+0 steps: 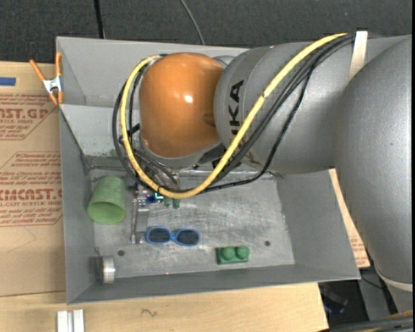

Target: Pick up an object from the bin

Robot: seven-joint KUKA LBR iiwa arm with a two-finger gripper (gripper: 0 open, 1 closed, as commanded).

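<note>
Grey metal bin (311, 254), at least five loose things on its floor. Gripper (137, 221) low in the left half under the orange wrist cover (176, 102): sits just left of the blue toy sunglasses (173, 237), close to or touching the left lens, with a pale green cup (107, 200) lying on its side just beyond; cannot tell whether open or closed. Farther off, green brick (233, 255) near the lower wall and small grey cylinder (105, 268) in the lower-left corner.

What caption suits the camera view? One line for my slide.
Gripper low in the grey bin between a green cup and blue sunglasses; green block and silver cylinder lie apart.
</note>
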